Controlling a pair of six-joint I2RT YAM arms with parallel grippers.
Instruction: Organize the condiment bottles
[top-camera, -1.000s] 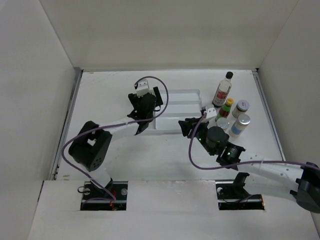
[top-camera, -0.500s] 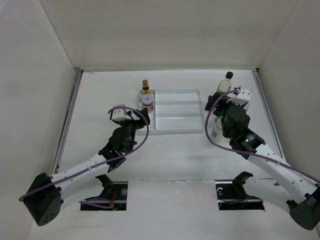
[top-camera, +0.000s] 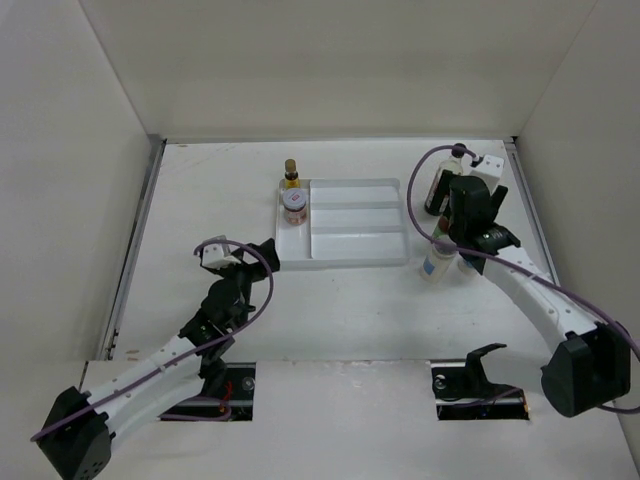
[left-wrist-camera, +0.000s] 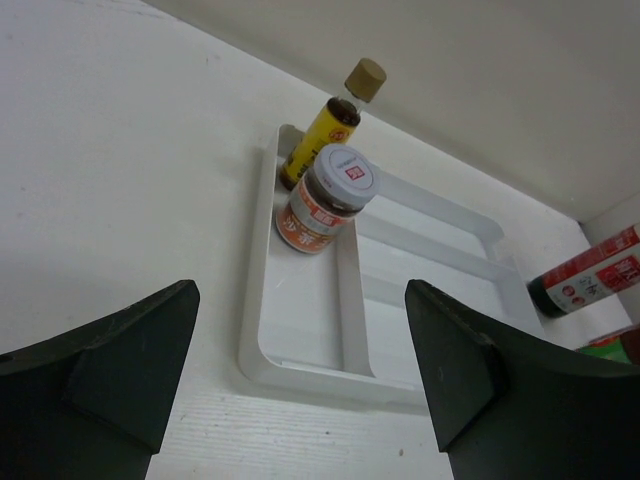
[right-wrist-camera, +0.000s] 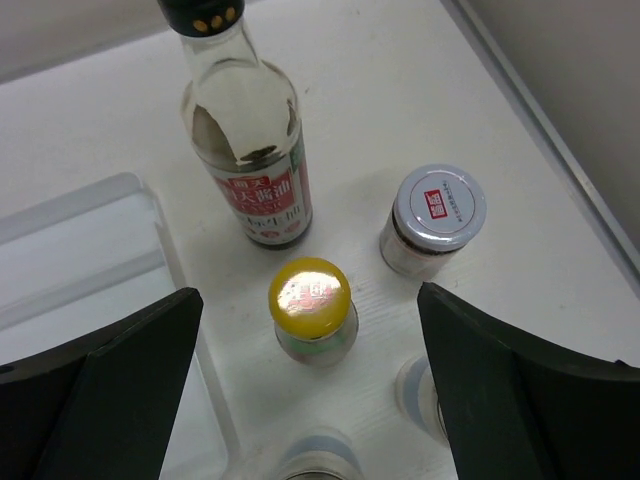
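White desk (top-camera: 200, 200), bare white walls (top-camera: 300, 70). Divided tray (top-camera: 350, 262) upper centre; left claw (left-wrist-camera: 300, 350) wide, empty; right claw (right-wrist-camera: 310, 370) wide over yellow-capped bottle (right-wrist-camera: 312, 305).

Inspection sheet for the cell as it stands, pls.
Surface: white table, no spills seen.
Job's things: jar and yellow bottle at far-left end of tray; tall bottle, yellow-capped bottle and three jars grouped right of tray.
Clutter: nothing seen.
Grippers: left gripper open, empty, facing tray; right gripper open above yellow-capped bottle.
Cables: purple cable loops off each wrist.
Surroundings: white walls.
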